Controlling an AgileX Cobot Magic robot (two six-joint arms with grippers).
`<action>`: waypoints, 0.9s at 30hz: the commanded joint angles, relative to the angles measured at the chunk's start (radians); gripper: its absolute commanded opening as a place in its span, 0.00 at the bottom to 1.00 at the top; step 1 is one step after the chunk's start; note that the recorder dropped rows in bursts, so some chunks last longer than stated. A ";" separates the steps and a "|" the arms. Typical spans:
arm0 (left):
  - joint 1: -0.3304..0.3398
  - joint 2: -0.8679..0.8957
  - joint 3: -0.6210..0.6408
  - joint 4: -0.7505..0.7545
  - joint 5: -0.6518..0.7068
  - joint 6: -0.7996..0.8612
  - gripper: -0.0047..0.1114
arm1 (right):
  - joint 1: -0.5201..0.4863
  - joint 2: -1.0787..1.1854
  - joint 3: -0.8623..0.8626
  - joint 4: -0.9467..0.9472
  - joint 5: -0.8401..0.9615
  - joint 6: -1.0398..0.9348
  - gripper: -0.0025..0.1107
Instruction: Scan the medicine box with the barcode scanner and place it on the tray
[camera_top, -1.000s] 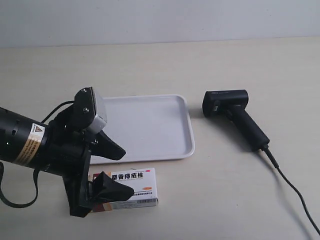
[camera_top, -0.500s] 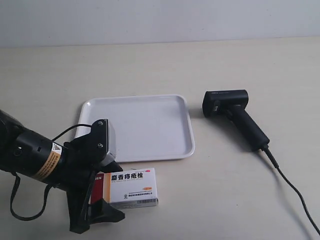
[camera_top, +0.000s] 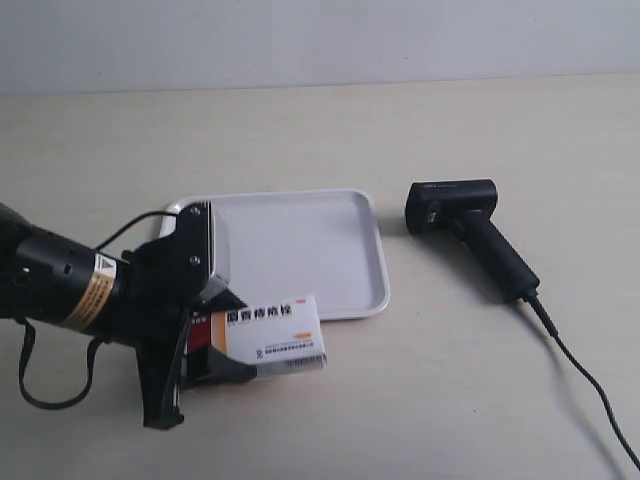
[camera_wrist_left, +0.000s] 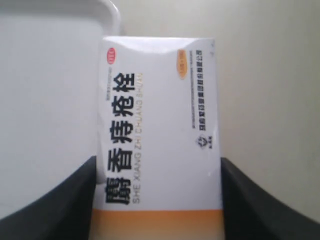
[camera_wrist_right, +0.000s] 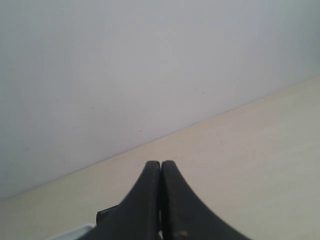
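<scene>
The medicine box (camera_top: 275, 335), white with black Chinese lettering and an orange band, is held slightly tilted just above the table, at the tray's near edge. My left gripper (camera_top: 232, 338), on the arm at the exterior view's left, is shut on it. In the left wrist view the box (camera_wrist_left: 160, 125) fills the gap between the two black fingers (camera_wrist_left: 250, 205), with the left gripper (camera_wrist_left: 158, 159) pressed against both long sides. The white tray (camera_top: 300, 250) lies behind the box. The black barcode scanner (camera_top: 470, 225) lies on the table to the tray's right. My right gripper (camera_wrist_right: 161, 163) is shut on nothing.
The scanner's thin black cable (camera_top: 590, 390) trails toward the exterior view's lower right corner. A pale wall (camera_top: 320, 40) borders the far side of the table. The tray's bare floor (camera_wrist_left: 45, 100) shows beside the box in the left wrist view.
The left gripper has closed on the medicine box and raised it off the table, carrying it a little up and toward the tray. The scanner and tray have stayed put.
</scene>
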 joint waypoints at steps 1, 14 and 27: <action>0.042 -0.062 -0.067 0.049 0.037 0.002 0.04 | 0.002 0.051 -0.041 0.017 -0.007 -0.036 0.02; 0.239 0.030 -0.169 0.065 -0.154 0.060 0.04 | 0.002 0.867 -0.200 1.276 0.146 -1.462 0.13; 0.239 0.104 -0.216 0.065 -0.156 0.060 0.04 | 0.002 1.542 -0.534 1.359 0.330 -1.838 0.78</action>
